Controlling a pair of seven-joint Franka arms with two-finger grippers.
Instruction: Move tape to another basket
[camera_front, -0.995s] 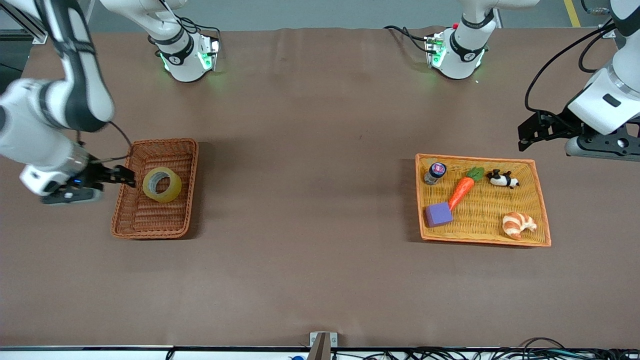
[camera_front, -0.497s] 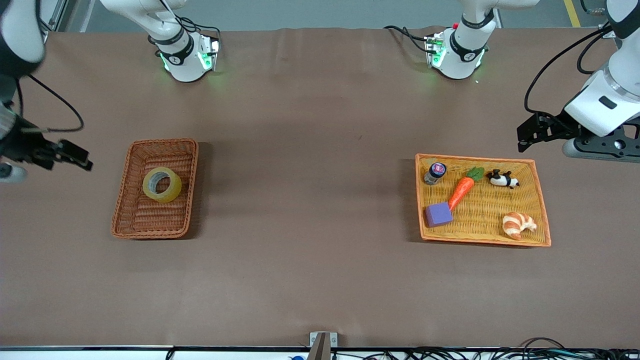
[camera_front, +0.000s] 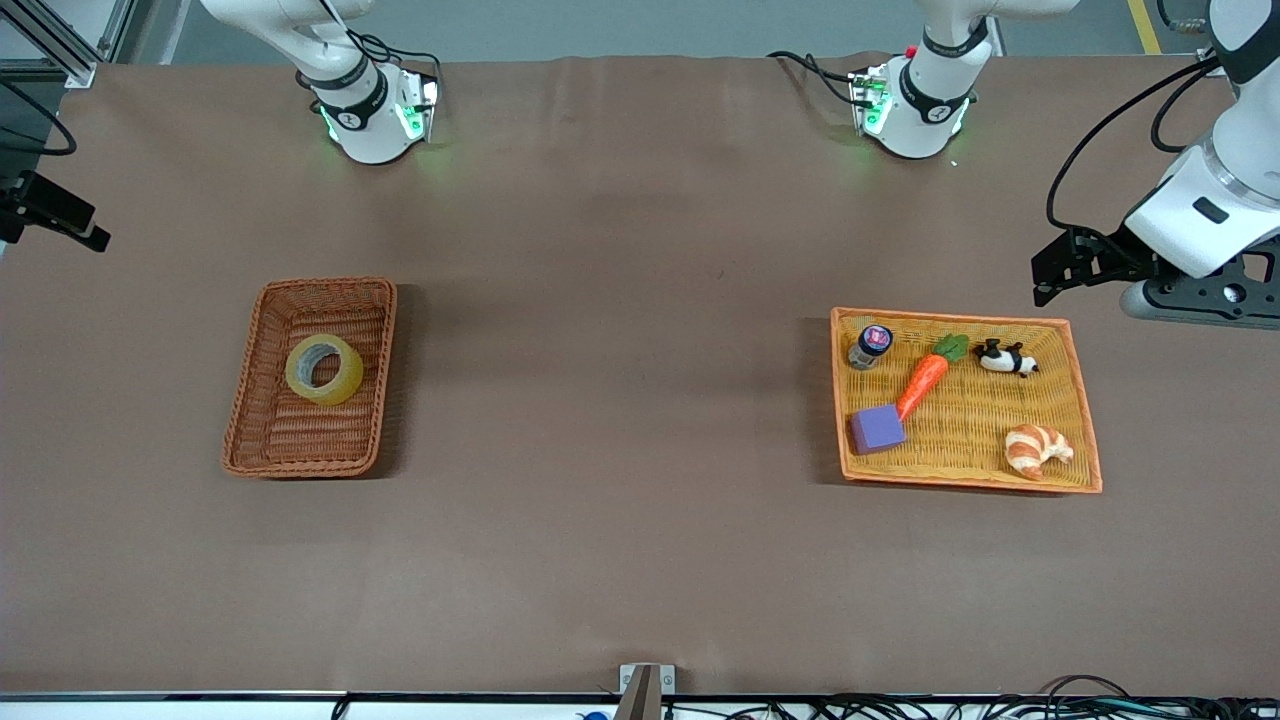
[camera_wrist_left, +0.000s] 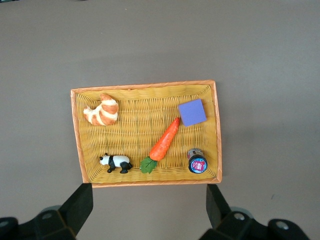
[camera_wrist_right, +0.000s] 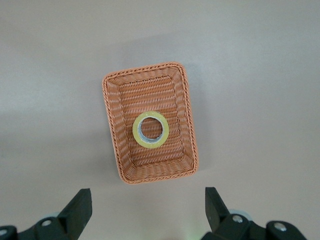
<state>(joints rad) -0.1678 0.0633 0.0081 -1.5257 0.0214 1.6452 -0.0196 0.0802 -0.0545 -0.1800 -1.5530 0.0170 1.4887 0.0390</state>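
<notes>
The yellowish tape roll (camera_front: 350, 372) lies flat in the dark reddish-brown wicker basket (camera_front: 385, 340) at the right arm's end of the table. In the right wrist view the tape (camera_wrist_right: 135, 130) sits in the middle of the basket (camera_wrist_right: 187, 115). My right gripper (camera_front: 80, 228) is open and empty, high over the table's edge at the right arm's end, clear of the basket; it also shows in the right wrist view (camera_wrist_right: 147, 210). My left gripper (camera_front: 1050, 275) is open and empty, up over the table beside the orange-yellow tray; it also shows in the left wrist view (camera_wrist_left: 149, 207).
The flat orange-yellow woven tray (camera_front: 1085, 420) at the left arm's end holds a croissant (camera_front: 1037, 449), a carrot (camera_front: 922, 383), a panda (camera_front: 1004, 357), a purple block (camera_front: 877, 428) and a small jar (camera_front: 870, 345). Brown table lies between basket and tray.
My right gripper has drawn back from the basket's rim, up and out toward the table's edge. The tape stays in the basket. The left arm has barely moved.
</notes>
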